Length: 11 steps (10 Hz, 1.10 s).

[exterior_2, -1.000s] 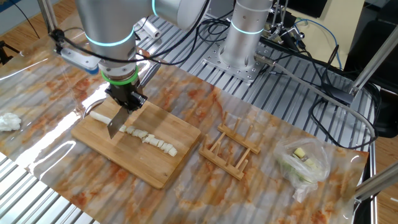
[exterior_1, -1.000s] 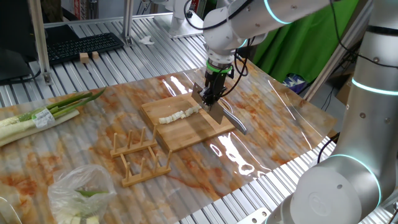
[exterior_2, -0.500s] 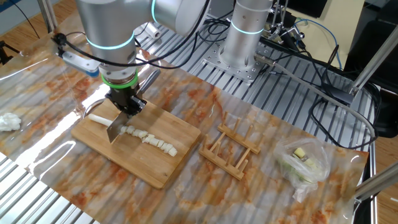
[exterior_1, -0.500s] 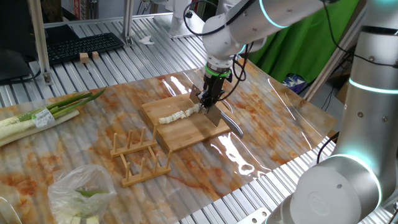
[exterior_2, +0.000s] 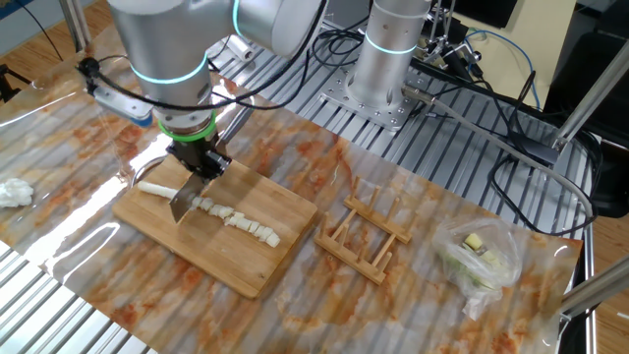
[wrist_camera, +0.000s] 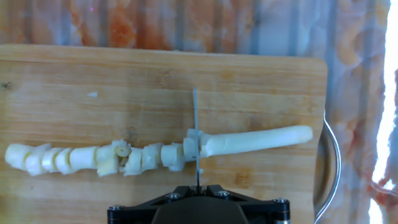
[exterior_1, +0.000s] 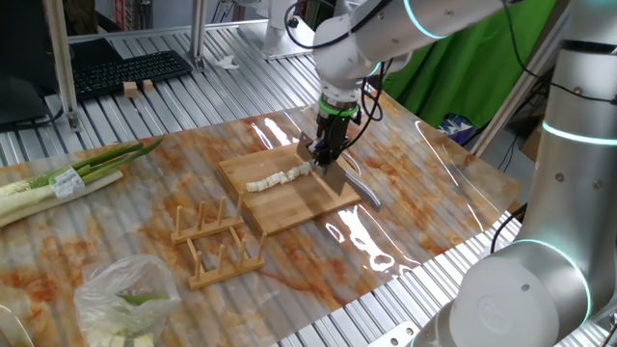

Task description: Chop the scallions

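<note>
The scallions (wrist_camera: 249, 140) lie across the wooden board (wrist_camera: 261, 81) as one pale stalk. Its left part is cut into several stubby segments (wrist_camera: 68, 159), and its right part is still one whole length. My gripper (wrist_camera: 198, 188) is shut on a knife (wrist_camera: 195, 124), whose thin blade stands edge-on across the stalk where the cut pieces end. In one fixed view the gripper (exterior_1: 328, 145) stands over the board's right end (exterior_1: 289, 198), with the scallions (exterior_1: 278, 178) to its left. In the other fixed view the knife (exterior_2: 184, 200) meets the stalk (exterior_2: 236, 218) on the board (exterior_2: 226, 256).
A green-and-white bundle (exterior_1: 58, 178) lies at the far left. A clear bag of green bits (exterior_1: 125, 294) sits near the front edge. A wooden rack (exterior_1: 217, 241) stands beside the board. A metal loop (wrist_camera: 333, 162) lies off the board's right end, and a white wad (exterior_2: 12, 192) sits at the table's left.
The gripper and knife have shifted only slightly over the stalk. The cut pieces lie where they were.
</note>
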Motion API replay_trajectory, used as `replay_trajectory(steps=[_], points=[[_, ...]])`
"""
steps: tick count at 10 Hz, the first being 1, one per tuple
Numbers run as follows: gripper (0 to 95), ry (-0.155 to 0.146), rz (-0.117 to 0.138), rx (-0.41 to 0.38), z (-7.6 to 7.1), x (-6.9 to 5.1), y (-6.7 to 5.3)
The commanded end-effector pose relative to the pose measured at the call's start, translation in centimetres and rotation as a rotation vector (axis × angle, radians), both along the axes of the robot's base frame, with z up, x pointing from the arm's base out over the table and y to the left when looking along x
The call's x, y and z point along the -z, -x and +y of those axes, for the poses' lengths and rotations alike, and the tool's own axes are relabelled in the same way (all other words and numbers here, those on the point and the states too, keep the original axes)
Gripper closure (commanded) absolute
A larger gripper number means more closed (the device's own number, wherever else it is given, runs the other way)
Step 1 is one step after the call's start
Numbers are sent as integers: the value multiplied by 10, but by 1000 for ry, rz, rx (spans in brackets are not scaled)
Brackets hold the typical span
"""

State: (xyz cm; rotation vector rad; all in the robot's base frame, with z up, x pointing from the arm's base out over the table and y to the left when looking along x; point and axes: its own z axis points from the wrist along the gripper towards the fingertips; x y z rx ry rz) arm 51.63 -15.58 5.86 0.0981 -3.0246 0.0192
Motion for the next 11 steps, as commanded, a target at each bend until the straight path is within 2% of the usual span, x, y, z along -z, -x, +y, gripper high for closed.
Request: replay_trajectory(steps=[1, 2, 3, 6, 11], points=[[950, -5, -3, 3, 0, -9, 1], [950, -6, -1, -6, -3, -13, 0], [950, 9, -3, -27, -6, -17, -3], [950, 11, -6, -50, -11, -18, -8], [950, 11, -13, -61, -13, -8, -12]])
